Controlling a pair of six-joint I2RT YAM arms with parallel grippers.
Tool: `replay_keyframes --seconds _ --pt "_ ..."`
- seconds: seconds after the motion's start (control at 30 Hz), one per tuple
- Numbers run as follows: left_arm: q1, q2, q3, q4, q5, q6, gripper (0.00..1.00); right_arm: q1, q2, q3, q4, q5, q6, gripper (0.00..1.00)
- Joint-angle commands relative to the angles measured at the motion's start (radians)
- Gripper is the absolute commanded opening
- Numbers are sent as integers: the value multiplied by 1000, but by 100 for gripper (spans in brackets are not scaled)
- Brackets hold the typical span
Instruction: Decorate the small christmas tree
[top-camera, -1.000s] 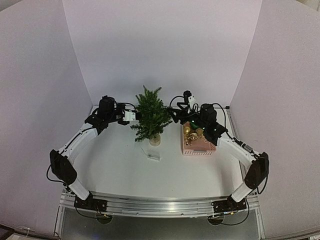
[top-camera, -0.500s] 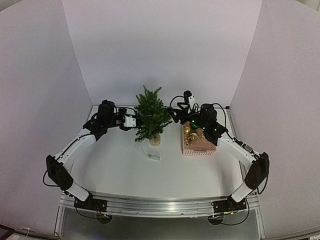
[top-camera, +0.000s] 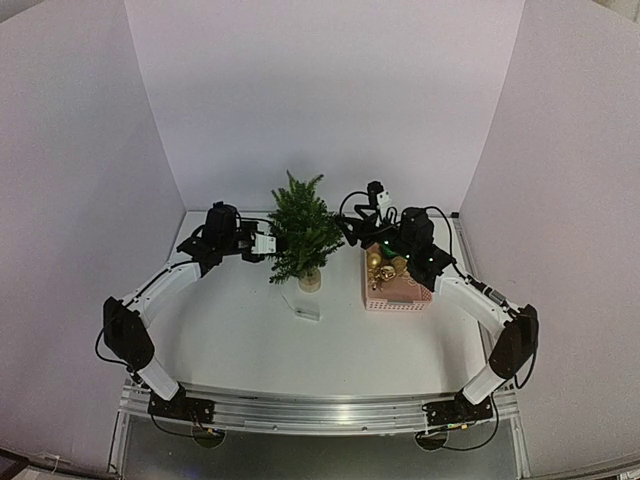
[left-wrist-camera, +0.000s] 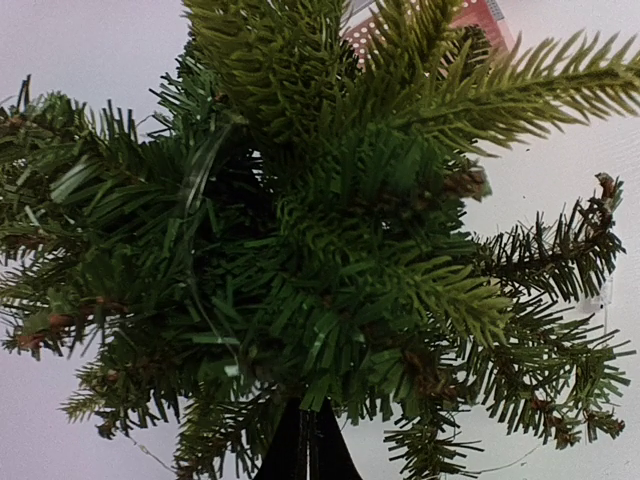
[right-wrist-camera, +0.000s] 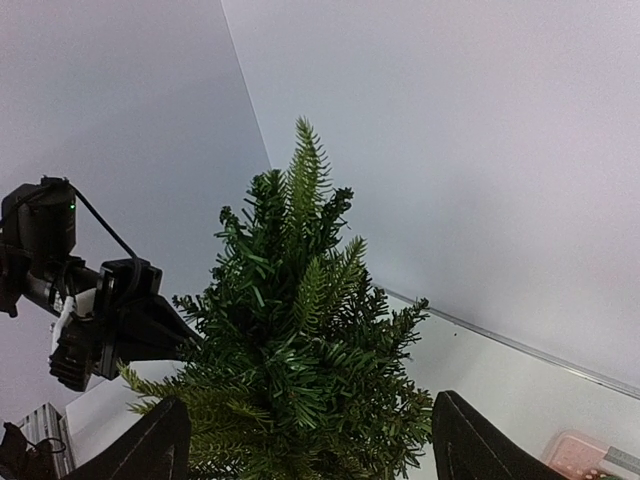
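Observation:
The small christmas tree (top-camera: 301, 235) stands upright in its pale pot (top-camera: 310, 280) at the back middle of the table; it fills the left wrist view (left-wrist-camera: 320, 250) and rises in the middle of the right wrist view (right-wrist-camera: 300, 350). My left gripper (top-camera: 268, 243) is at the tree's left side, its black fingertips (left-wrist-camera: 308, 445) pressed together at the outer needles, with nothing visible between them. My right gripper (top-camera: 347, 228) hangs just right of the tree, open, its two fingers (right-wrist-camera: 150, 445) wide apart and empty with the tree showing between them.
A pink basket (top-camera: 396, 303) holding gold baubles (top-camera: 380, 265) sits right of the tree, under my right arm. A small clear plastic piece (top-camera: 306, 309) lies on the table in front of the pot. White walls close in the back and sides.
My left arm has shifted, and its shut gripper has moved slightly down and right, closer into the tree's left branches. The right arm has not moved.

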Motion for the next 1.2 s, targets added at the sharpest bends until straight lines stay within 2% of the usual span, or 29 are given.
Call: replay_keyframes --seconds 0.0,0.13,0.3,0.53,0.63,0.8,0.93,1.07,1.17 --pt "1 24 16 38 13 -9 0 -4 -25 3 1 13 12 81" --pt "0 21 18 41 19 -18 3 -5 -37 -13 0 20 17 81" --pt "0 -6 15 24 3 -23 25 -4 -58 -41 -7 32 31 84" --pt "5 -80 -1 -28 1 -13 41 -4 -100 -73 -47 40 46 93" --pt "7 -107 -7 -52 -4 -13 52 -4 -114 -78 -84 47 60 94" --pt "9 -152 -21 -64 -8 -23 67 -6 -130 -65 -188 139 89 95" --pt "11 -192 -38 -54 -8 -37 77 -28 -128 -29 -346 239 137 95" --pt "27 -237 -60 -43 3 -66 93 -112 -126 -13 -501 217 219 95" --pt "52 -262 -59 -45 15 -134 99 -180 -126 -37 -600 246 231 94"
